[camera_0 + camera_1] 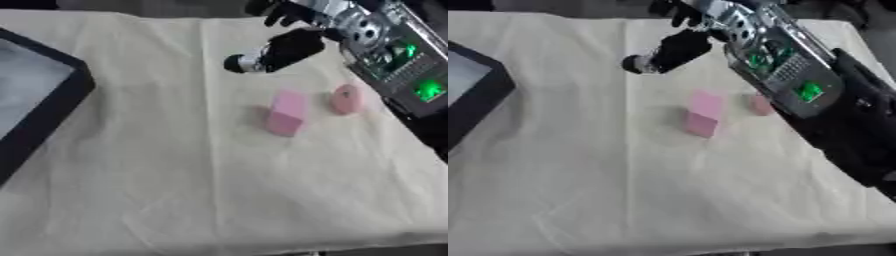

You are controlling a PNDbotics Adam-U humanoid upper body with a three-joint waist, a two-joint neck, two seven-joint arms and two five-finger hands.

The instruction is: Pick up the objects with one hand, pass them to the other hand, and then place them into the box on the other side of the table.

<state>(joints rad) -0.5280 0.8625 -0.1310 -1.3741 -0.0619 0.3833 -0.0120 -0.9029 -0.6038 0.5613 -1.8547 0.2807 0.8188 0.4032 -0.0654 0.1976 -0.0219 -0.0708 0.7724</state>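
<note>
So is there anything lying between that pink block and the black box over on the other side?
Nothing visible. Between the pink block and the black box at the table's left edge lies only bare cream cloth. The round pink piece sits on the block's far side, away from that path.

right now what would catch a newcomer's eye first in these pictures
The right robot hand stands out first, reaching in from the upper right above the cream cloth. Just below it lie a pink block and, to its right, a smaller round pink piece. A black-rimmed box sits at the left edge.
</note>
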